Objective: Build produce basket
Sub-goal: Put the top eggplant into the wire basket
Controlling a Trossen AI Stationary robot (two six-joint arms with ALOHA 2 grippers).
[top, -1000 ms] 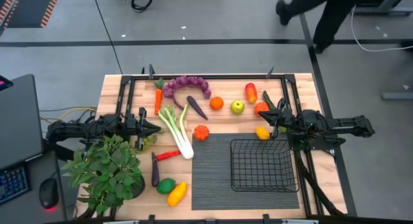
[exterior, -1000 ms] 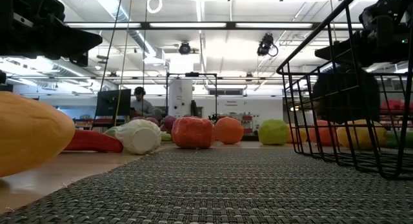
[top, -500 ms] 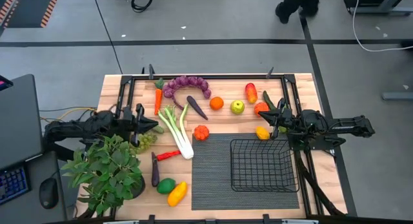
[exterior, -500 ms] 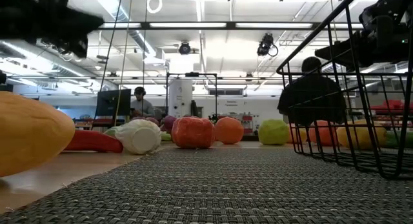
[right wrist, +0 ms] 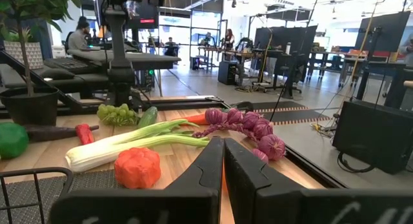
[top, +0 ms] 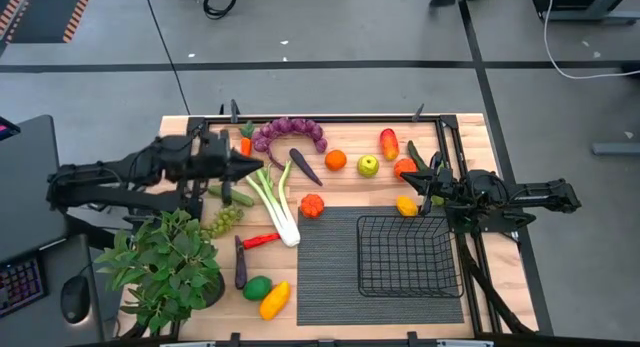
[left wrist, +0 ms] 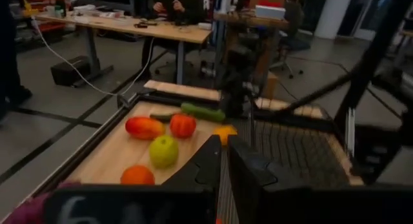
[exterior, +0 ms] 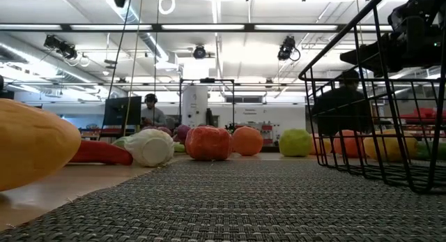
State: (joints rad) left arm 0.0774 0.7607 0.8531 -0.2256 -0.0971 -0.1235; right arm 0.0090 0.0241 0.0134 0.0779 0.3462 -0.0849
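The black wire basket [top: 410, 255] stands on a dark ribbed mat [top: 330, 262] at the near right. Produce lies loose on the wooden table: purple grapes [top: 290, 130], a carrot [top: 244, 152], a leek [top: 272, 202], an orange [top: 335, 159], a green apple [top: 368, 166], a red pepper [top: 313, 205], green grapes [top: 224, 219] and a cucumber [top: 232, 196]. My left gripper [top: 260, 168] hangs raised above the leek's leafy end, shut and holding nothing [left wrist: 224, 156]. My right gripper [top: 415, 177] waits shut at the basket's far edge [right wrist: 223, 153].
A potted plant [top: 165, 267] stands at the near left. A lime [top: 258, 286], a yellow pepper [top: 274, 300] and a dark eggplant [top: 240, 267] lie beside it. A tomato [top: 403, 168] and a yellow fruit [top: 406, 205] lie close to my right gripper. Black frame rails run along the table's edges.
My left gripper has risen higher, out of the low view, and gone toward the table's far and right edges, staying shut. The cucumber beneath its former place now shows. A person has walked on past the far side.
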